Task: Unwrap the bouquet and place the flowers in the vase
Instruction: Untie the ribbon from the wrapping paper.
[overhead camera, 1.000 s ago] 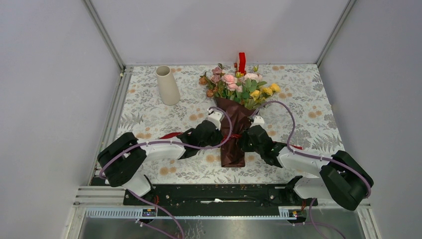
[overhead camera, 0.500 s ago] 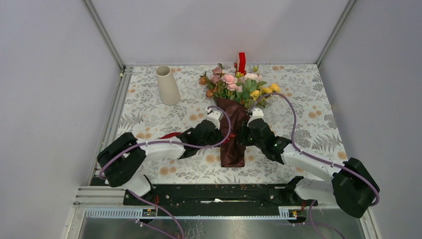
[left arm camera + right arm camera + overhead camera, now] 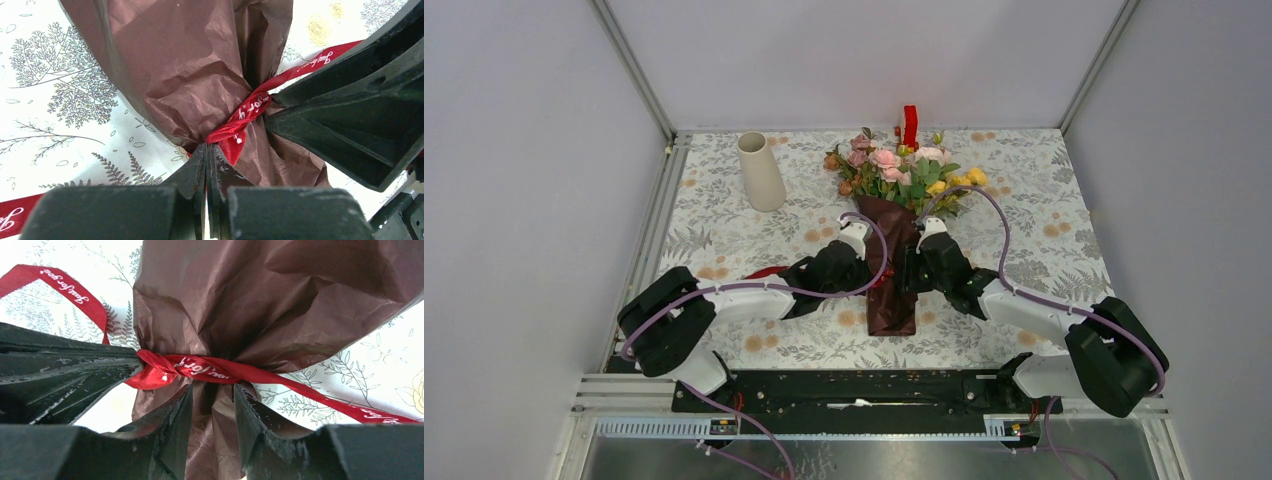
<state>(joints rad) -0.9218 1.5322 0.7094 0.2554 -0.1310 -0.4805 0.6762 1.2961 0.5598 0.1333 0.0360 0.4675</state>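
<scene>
two grippers meet at the tied neck of the bouquet (image 3: 894, 225), which lies flat mid-table with its blooms toward the far wall and the vase (image 3: 760, 172) upright well apart at far left. left gripper (image 3: 206, 150): jaws closed, tips pinching the red ribbon (image 3: 240, 117) against the wrapping paper (image 3: 175, 65), seemingly to help tie the bow. right gripper (image 3: 212, 390): jaws part-open astride the paper neck just below the ribbon, nothing clamped, probably placed to steady the bundle.

The space is enclosed by plain pale grey walls (image 3: 864, 60), joined at the corners by slim aluminium posts (image 3: 632, 70). A white cloth printed with grey ferns and orange blooms (image 3: 1044, 200) is laid flat between them. A black metal rail (image 3: 854, 390) is mounted along the near edge. Everything is lit softly and evenly.
</scene>
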